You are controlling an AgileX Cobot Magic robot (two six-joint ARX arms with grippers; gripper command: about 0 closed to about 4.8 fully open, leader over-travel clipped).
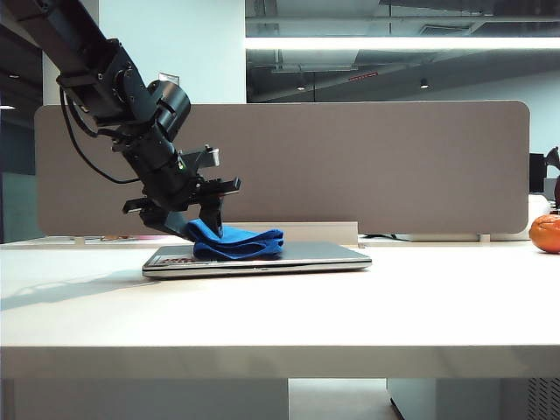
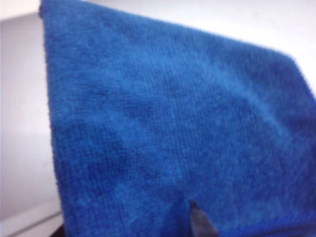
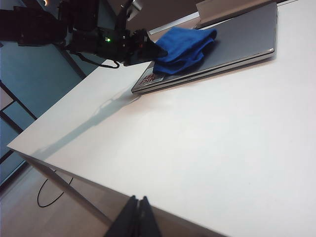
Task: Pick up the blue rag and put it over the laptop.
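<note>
While the left gripper (image 1: 194,220) is leaning down over the near-left end of the laptop (image 1: 306,255), its two black fingers (image 1: 213,210) are standing apart, so it is released and is not clamping anything. In the exterior view one fingertip is touching, or almost touching, the left edge of the blue rag (image 1: 238,242); I cannot tell which.

The blue rag (image 3: 183,47) is lying just in front of this gripper, on the closed lid, in a soft folded heap. It is bright royal blue, with a fuzzy microfibre surface. In the left wrist view the blue rag (image 2: 168,128) is filling nearly the whole picture, its short pile is showing clearly, and one dark fingertip (image 2: 201,223) is resting at its edge. The cloth is narrower than the lid, so it is covering only the part near the gripper.

Beyond the rag, the laptop (image 3: 247,34) is stretching away from the gripper, thin, flat and silver-grey, with smooth metal-looking edges. A white sticker with red marks (image 3: 148,79) is sitting at the corner below the gripper. The laptop is lying on a smooth white table (image 1: 280,315).

The right gripper (image 3: 137,217) is well apart from all this, hanging past the table edge, its dark fingers pressed together with nothing between them.
</note>
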